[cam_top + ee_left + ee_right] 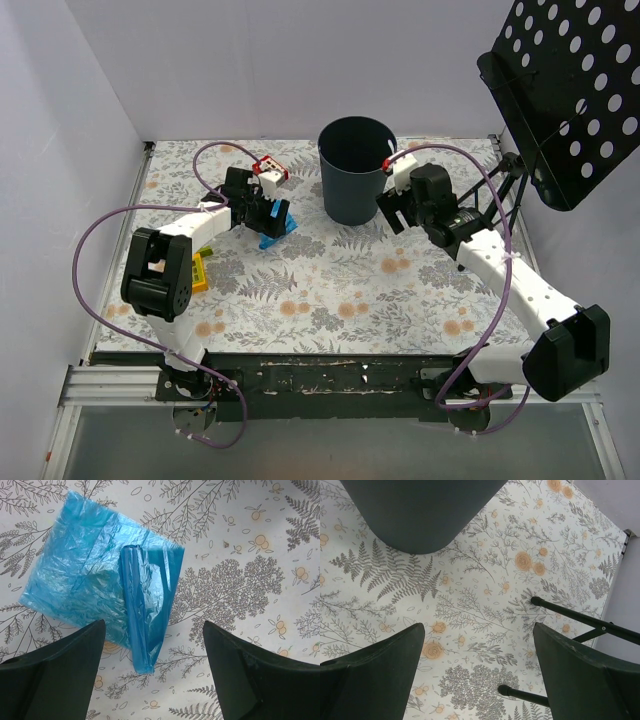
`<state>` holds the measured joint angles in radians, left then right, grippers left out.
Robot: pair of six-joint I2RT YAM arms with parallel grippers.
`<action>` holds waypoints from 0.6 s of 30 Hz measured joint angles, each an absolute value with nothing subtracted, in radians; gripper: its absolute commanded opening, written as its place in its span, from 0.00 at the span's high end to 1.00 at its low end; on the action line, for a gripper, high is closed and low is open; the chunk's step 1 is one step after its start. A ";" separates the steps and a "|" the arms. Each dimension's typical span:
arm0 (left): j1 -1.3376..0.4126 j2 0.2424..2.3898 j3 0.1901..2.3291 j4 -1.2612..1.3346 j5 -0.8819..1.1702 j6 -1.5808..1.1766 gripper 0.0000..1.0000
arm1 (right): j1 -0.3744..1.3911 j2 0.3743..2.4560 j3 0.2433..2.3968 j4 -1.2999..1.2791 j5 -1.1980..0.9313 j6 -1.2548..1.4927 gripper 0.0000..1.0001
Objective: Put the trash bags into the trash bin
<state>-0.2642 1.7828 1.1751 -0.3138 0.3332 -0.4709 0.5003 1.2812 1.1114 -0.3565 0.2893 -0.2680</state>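
A bright-blue trash bag (95, 587) lies flat on the floral tablecloth, with a narrower folded blue strip (146, 615) on top of it. In the top view the trash bag (275, 233) shows left of the dark trash bin (354, 170). My left gripper (152, 630) hovers just above the strip's near end, open, its fingers on either side and nothing between them. My right gripper (477, 632) stands open over bare cloth right of the trash bin (415, 510). In the top view it (398, 212) sits beside the bin's right wall.
A red-and-white tile (270, 170) lies behind the left gripper. A yellow block (199, 272) rests by the left arm's elbow. The black perforated music stand (565, 90) rises at the back right, its legs (585, 622) close under my right gripper.
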 measured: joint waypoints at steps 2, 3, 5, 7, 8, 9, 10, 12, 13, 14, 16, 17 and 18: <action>-0.264 1.780 1.172 -0.315 0.328 -0.457 0.25 | 0.500 1.277 1.103 -0.354 0.284 -0.288 0.04; -0.264 1.779 1.171 -0.317 0.327 -0.446 0.27 | 0.500 1.275 1.097 -0.356 0.278 -0.299 0.04; -0.264 1.776 1.171 -0.327 0.331 -0.416 0.28 | 0.500 1.268 1.085 -0.358 0.260 -0.321 0.04; -0.266 1.773 1.169 -0.339 0.336 -0.389 0.31 | 0.500 1.262 1.081 -0.365 0.247 -0.340 0.05; -0.268 1.771 1.166 -0.345 0.339 -0.374 0.33 | 0.500 1.260 1.081 -0.365 0.240 -0.345 0.05; -0.271 1.771 1.166 -0.348 0.340 -0.365 0.34 | 0.500 1.257 1.081 -0.365 0.236 -0.349 0.05; -0.273 1.771 1.165 -0.352 0.342 -0.355 0.37 | 0.500 1.253 1.079 -0.364 0.231 -0.353 0.06; -0.279 1.771 1.164 -0.360 0.344 -0.340 0.40 | 0.500 1.244 1.070 -0.364 0.224 -0.359 0.06; -0.280 1.771 1.164 -0.361 0.344 -0.333 0.41 | 0.500 1.240 1.065 -0.365 0.221 -0.362 0.06; -0.281 1.771 1.164 -0.363 0.345 -0.328 0.42 | 0.500 1.237 1.062 -0.366 0.218 -0.364 0.06; -0.286 1.771 1.164 -0.366 0.345 -0.318 0.44 | 0.500 1.234 1.053 -0.366 0.213 -0.367 0.07; -0.287 1.772 1.164 -0.366 0.345 -0.315 0.44 | 0.500 1.232 1.049 -0.366 0.210 -0.367 0.07; -0.291 1.773 1.164 -0.366 0.344 -0.311 0.44 | 0.500 1.232 1.045 -0.369 0.208 -0.367 0.07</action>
<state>-0.2909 1.7725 1.1637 -0.3660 0.3443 -0.3111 0.5003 1.2320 1.0451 -0.3691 0.2081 -0.3668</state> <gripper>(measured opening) 0.568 0.936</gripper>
